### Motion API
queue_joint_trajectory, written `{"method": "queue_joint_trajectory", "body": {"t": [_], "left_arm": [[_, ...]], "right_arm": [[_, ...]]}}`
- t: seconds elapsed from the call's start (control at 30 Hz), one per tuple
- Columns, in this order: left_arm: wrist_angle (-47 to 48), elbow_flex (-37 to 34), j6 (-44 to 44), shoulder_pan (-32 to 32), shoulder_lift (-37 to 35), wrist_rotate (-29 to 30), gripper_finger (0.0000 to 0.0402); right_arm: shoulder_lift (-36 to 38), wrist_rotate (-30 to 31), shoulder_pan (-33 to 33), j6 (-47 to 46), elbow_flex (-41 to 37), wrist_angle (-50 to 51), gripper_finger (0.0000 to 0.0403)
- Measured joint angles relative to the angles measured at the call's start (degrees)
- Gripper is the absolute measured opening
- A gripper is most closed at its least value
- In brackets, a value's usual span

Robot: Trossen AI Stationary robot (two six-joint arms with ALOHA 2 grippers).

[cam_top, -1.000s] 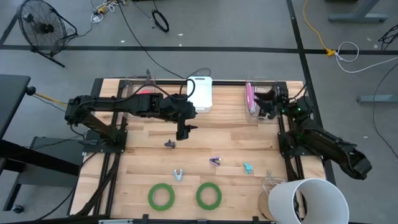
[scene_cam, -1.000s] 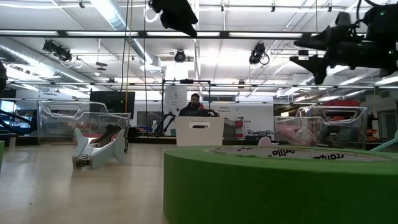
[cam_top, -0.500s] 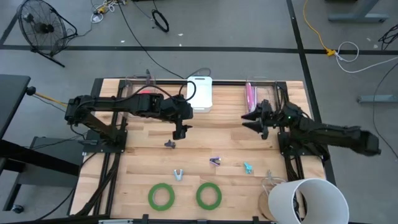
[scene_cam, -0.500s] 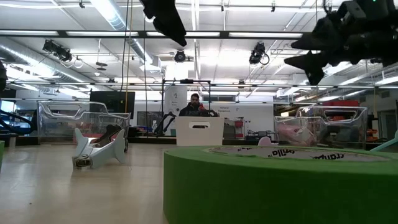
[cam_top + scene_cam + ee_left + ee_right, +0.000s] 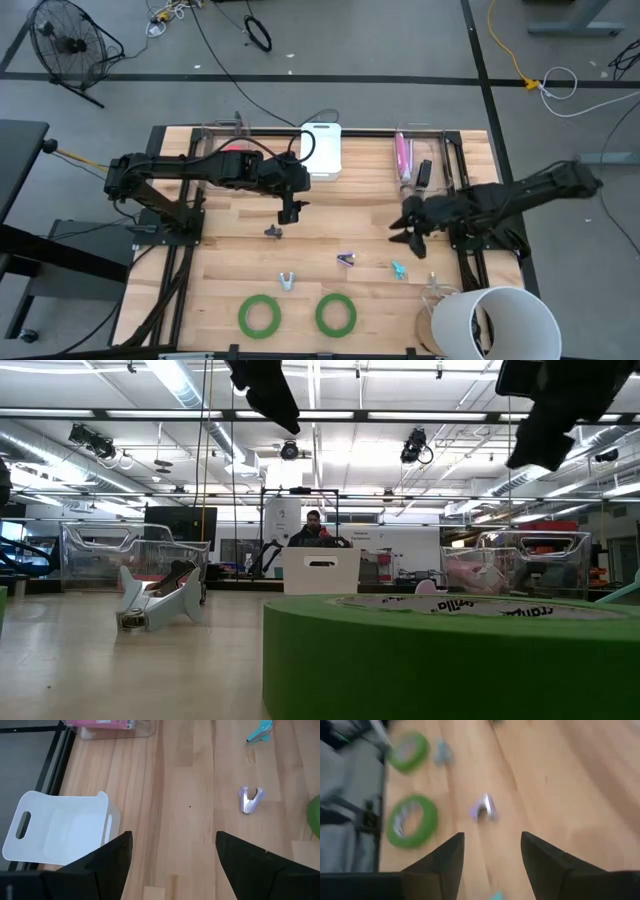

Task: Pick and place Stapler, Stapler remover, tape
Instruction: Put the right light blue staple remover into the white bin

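Scene: wooden table [image 5: 330, 215], 2 dark arms over it, pick-and-place underway.
Right gripper [image 5: 409, 232]: fingers spread, nothing between them, hovering above the boards near the purple staple remover [image 5: 346, 260] and the teal one [image 5: 398, 269].
Left gripper [image 5: 291, 211]: fingers apart, empty, hanging over mid-table just above a small dark remover [image 5: 273, 232].
Tape: 2 green rolls [image 5: 259, 316] [image 5: 335, 313] lying flat at the near edge, side by side, not touching.
Handling, removers: prob. light, hard, slick plastic; likely to skate, so pinch across the narrow body.
Handling, tape: light, stiff ring; best taken across 1 wall, 1 finger inside the hole.
Bins: white bin [image 5: 322, 149] at far edge, white bucket [image 5: 494, 322] near right corner.
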State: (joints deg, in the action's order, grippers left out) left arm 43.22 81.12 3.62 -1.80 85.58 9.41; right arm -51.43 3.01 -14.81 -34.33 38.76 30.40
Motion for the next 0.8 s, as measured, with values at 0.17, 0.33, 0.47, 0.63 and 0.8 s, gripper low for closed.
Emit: {"method": "queue_joint_trajectory", "body": {"t": [0.17,0.33,0.47,0.63,0.8], "left_arm": [[0.0,0.0,0.0,0.0,0.0,0.0,0.0291],[0.0,0.0,0.0,0.0,0.0,0.0,0.0291],[0.0,0.0,0.1,0.0,0.0,0.0,0.0291],[0.0,0.0,0.5,0.0,0.0,0.0,0.0291],[0.2,0.0,1.6,0.0,0.0,0.0,0.0291]], "right_arm": [[-13.6,1.0,-5.6,-8.0,10.1,14.3,0.0194],[-25.2,-2.2,-7.4,-14.9,16.1,22.5,0.0194],[-31.2,-7.7,-7.5,-18.8,16.8,22.1,0.0194],[-35.7,-11.5,-7.5,-20.9,16.8,21.6,0.0194],[-36.5,-11.6,-7.5,-23.6,16.8,20.9,0.0194]]}}
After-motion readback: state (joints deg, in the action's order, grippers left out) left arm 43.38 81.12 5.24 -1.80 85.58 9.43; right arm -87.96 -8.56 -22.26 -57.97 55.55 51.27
